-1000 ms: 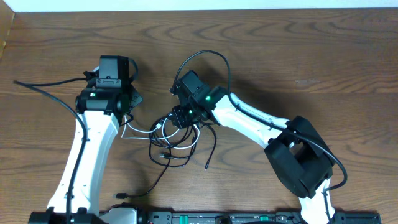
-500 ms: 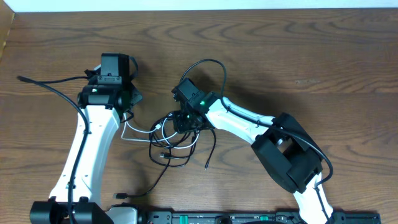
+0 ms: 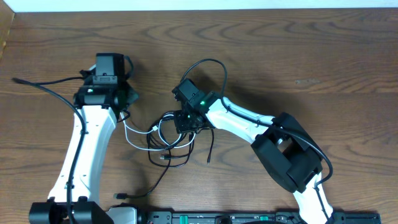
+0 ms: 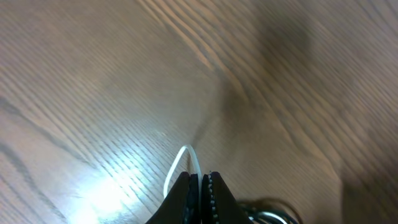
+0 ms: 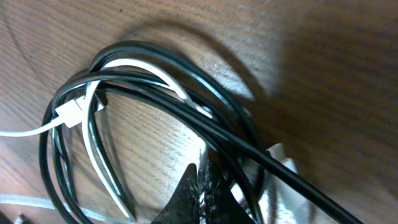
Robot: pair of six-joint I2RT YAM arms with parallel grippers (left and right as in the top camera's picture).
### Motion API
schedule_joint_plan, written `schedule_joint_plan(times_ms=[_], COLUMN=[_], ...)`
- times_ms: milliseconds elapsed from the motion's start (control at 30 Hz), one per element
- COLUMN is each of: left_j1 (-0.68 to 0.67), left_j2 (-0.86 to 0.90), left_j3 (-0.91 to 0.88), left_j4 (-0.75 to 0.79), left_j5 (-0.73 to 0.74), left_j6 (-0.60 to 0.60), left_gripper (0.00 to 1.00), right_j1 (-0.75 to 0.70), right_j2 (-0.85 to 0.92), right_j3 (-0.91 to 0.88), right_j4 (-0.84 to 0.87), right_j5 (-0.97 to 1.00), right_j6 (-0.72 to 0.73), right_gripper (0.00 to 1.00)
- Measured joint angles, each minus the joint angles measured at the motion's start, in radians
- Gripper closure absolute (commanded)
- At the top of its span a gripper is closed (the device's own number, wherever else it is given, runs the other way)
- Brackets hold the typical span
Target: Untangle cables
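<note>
The cables lie in a tangled bundle (image 3: 174, 134) at the table's middle. A black cable (image 5: 155, 53) coils in several loops around a white cable (image 5: 134, 65), which carries a small white plug (image 5: 69, 112). My left gripper (image 3: 123, 112) stands left of the bundle, shut on a loop of the white cable (image 4: 186, 155), whose strand (image 3: 137, 132) runs right into the tangle. My right gripper (image 3: 186, 121) is pressed down into the bundle. Its jaws (image 5: 204, 169) are shut among black strands, and I cannot tell whether one is pinched.
A thick black arm wire (image 3: 50, 90) trails left from the left arm. A loose black strand ends in a plug (image 3: 118, 196) near the front edge. Something white and flat (image 5: 280, 162) lies under the coils. The wooden tabletop (image 3: 311, 50) stretches back and right.
The right gripper's jaws have shut inside the bundle. The left gripper has barely moved.
</note>
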Motion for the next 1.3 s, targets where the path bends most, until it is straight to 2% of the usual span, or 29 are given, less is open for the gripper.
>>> schedule_joint_plan(times_ms=[67,133,233,300,333,567,633,667,933,1133,1300], left_j1=[0.022,0.046,0.084,0.105,0.114,0.124,0.124,0.124,0.124,0.124,0.124], left_j2=[-0.009,-0.034,-0.101,-0.149,-0.17,-0.197,-0.185,-0.179,-0.087,-0.005,0.059], left_j3=[0.0,0.0,0.0,0.0,0.0,0.001,0.001,0.001,0.001,0.001,0.001], left_j4=[0.0,0.006,0.022,0.025,0.026,-0.001,-0.014,-0.018,-0.043,-0.057,-0.057], left_j5=[0.006,0.023,0.097,0.148,0.174,0.31,0.326,0.33,0.349,0.349,0.349], left_j6=[0.0,0.005,0.005,0.012,0.012,0.015,0.015,0.016,0.016,0.016,0.019], left_gripper=[0.87,0.75,0.69,0.56,0.55,0.54,0.54,0.54,0.51,0.51,0.51], right_j1=[-0.012,-0.03,-0.058,-0.074,-0.08,-0.093,-0.1,-0.106,-0.116,-0.095,-0.085], right_j2=[0.0,-0.005,-0.036,-0.074,-0.096,-0.272,-0.297,-0.303,-0.246,-0.102,-0.026], right_j3=[0.0,0.0,-0.006,-0.006,-0.006,-0.006,-0.006,-0.006,-0.006,-0.006,-0.006], right_j4=[-0.001,-0.003,-0.004,-0.003,-0.004,-0.004,-0.008,-0.014,-0.106,-0.056,-0.045], right_j5=[0.0,0.0,0.002,0.003,0.003,-0.016,-0.029,-0.04,-0.102,-0.171,-0.204], right_j6=[-0.027,-0.052,-0.095,-0.124,-0.135,-0.185,-0.185,-0.184,-0.138,-0.095,-0.066], right_gripper=[0.99,0.99,0.99,0.99,0.99,0.98,0.75,0.72,0.73,0.74,0.71])
